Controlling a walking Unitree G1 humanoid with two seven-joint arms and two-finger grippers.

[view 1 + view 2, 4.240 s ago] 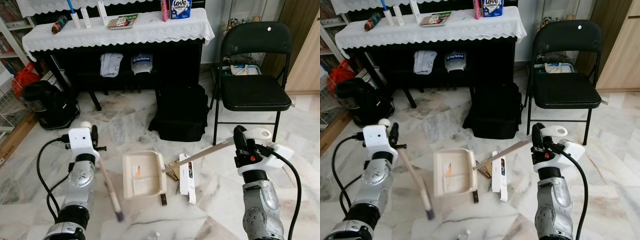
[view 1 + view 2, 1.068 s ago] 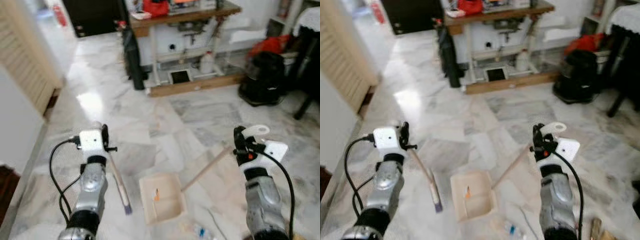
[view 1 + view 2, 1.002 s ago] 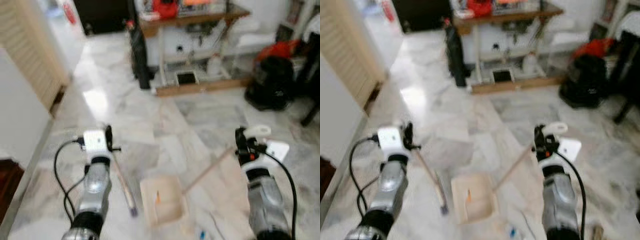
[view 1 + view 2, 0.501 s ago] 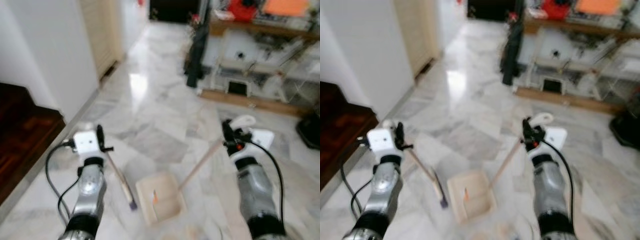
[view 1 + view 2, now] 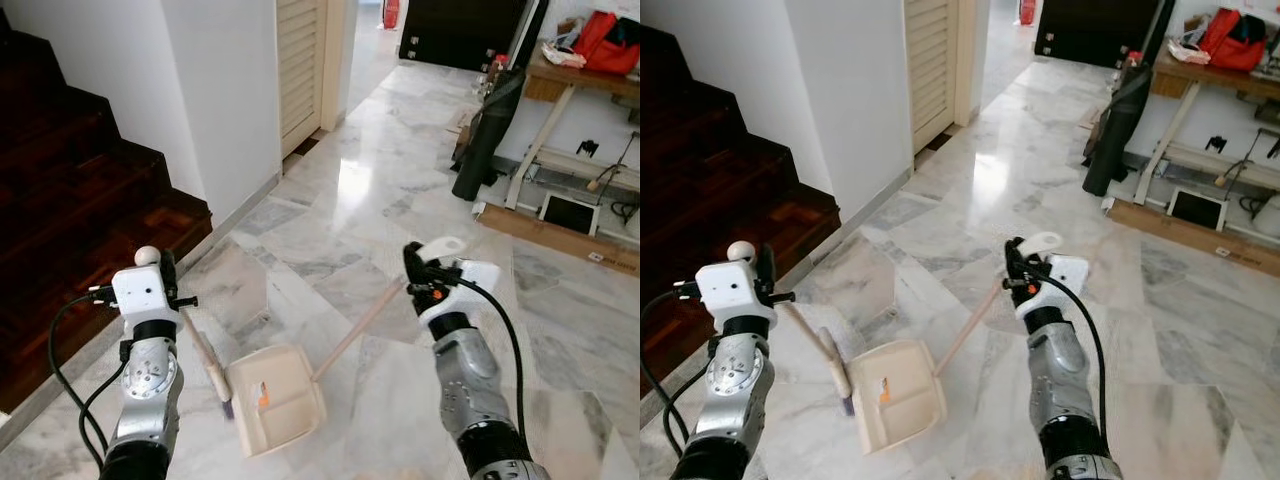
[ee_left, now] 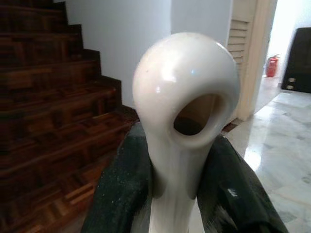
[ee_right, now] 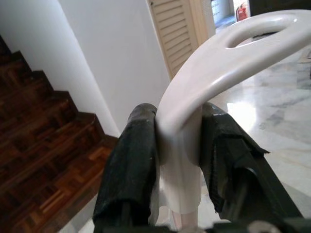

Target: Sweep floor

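We see the left gripper (image 6: 175, 194) clamped on the broom (image 5: 205, 352) handle, its head down on the marble floor (image 5: 400, 200) just left of the dustpan (image 5: 275, 398). Right gripper (image 7: 177, 170) is clamped on the dustpan's long handle; the pan sits low between both arms, a small orange scrap in it. Stairs (image 5: 70, 200) are far left, a table (image 5: 585, 90) far right.
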